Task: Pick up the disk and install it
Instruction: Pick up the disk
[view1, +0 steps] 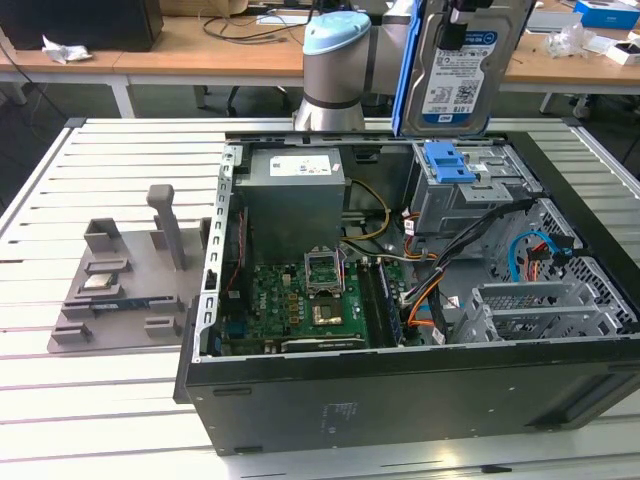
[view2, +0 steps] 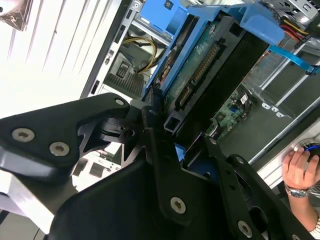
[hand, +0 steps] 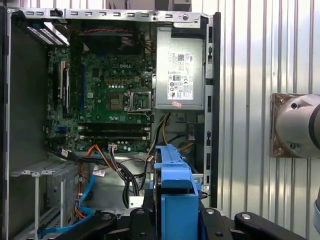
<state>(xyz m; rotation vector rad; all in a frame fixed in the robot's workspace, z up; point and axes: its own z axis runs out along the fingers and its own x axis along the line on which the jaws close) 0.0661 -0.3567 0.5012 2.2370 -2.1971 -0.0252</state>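
Observation:
The disk is a silver hard drive with a white-and-blue label in blue carrier rails. It hangs upright above the back right of the open computer case, over the drive bay. My gripper is shut on it, one black finger on each side. The second wrist view shows the disk's connector edge and green board. In the first wrist view the blue carrier end of the disk sits between my gripper's fingers, with the case interior beyond.
A blue bracket sits on the drive bay. Inside the case are the motherboard, power supply and loose cables. A grey fixture lies at the exterior view's left. A person's hand rests near the case.

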